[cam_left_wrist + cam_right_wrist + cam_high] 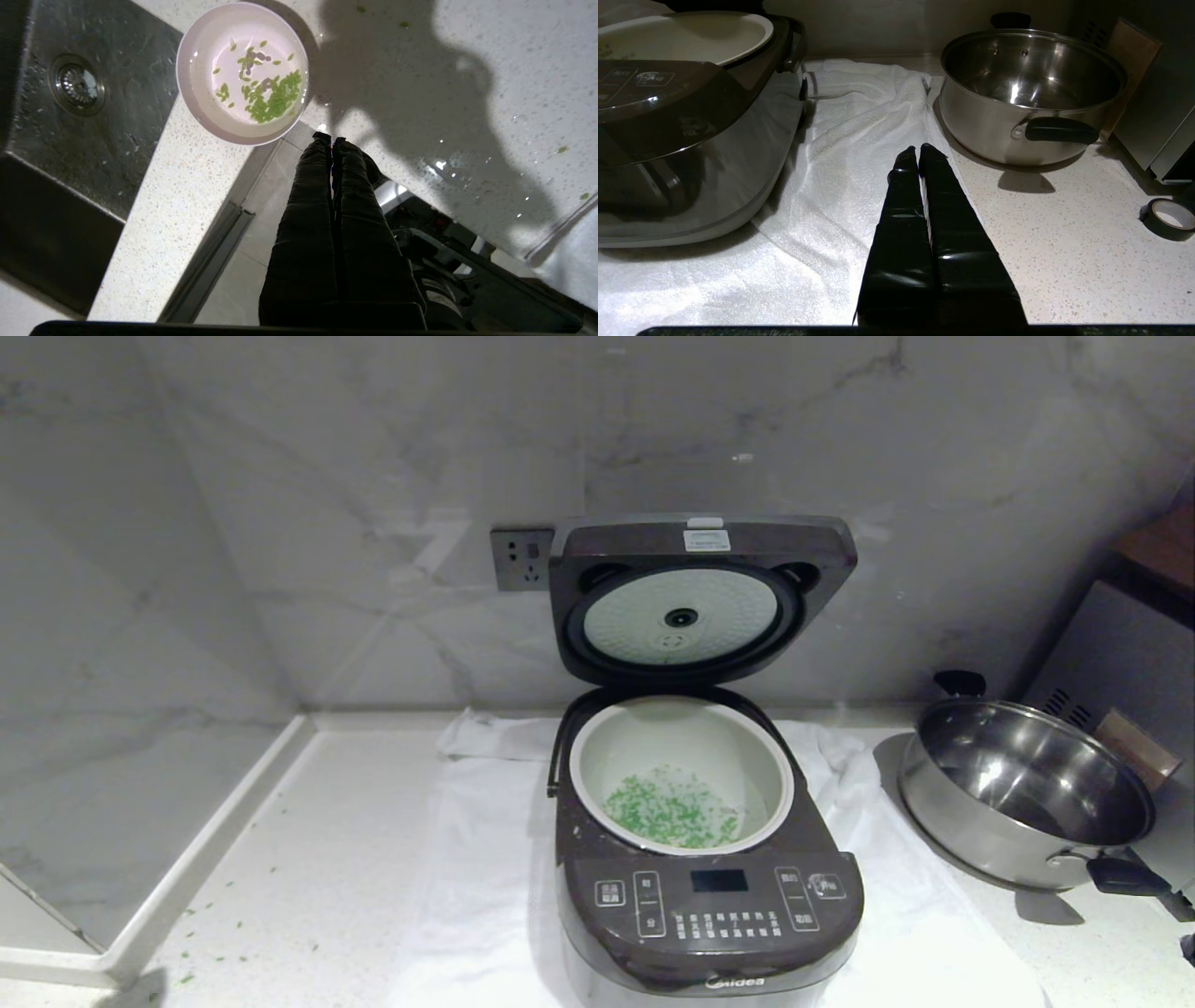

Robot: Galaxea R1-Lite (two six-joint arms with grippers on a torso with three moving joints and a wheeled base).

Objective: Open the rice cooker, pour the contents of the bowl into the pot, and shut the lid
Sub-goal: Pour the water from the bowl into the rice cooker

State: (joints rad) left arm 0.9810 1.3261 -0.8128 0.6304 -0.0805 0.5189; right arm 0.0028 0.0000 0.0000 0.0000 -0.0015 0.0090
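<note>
The dark brown-grey rice cooker (709, 905) stands on a white towel with its lid (695, 597) swung up against the wall. Its white-rimmed pot (681, 737) holds green bits (667, 807) on the bottom. Neither arm shows in the head view. In the left wrist view the pale pink bowl (198, 98) sits on the speckled counter by the sink, with green contents (273, 100) inside. My left gripper (332, 136) is shut and empty, hanging just clear of the bowl's rim. My right gripper (918, 148) is shut and empty, well above the towel between the cooker (691, 130) and the steel pan.
A shiny steel pan (1027, 793) with black handles stands right of the cooker. A steel sink (79, 116) with a drain lies beside the bowl. A roll of black tape (1168, 218) lies on the counter at the right. A wall socket (523, 558) sits behind the lid.
</note>
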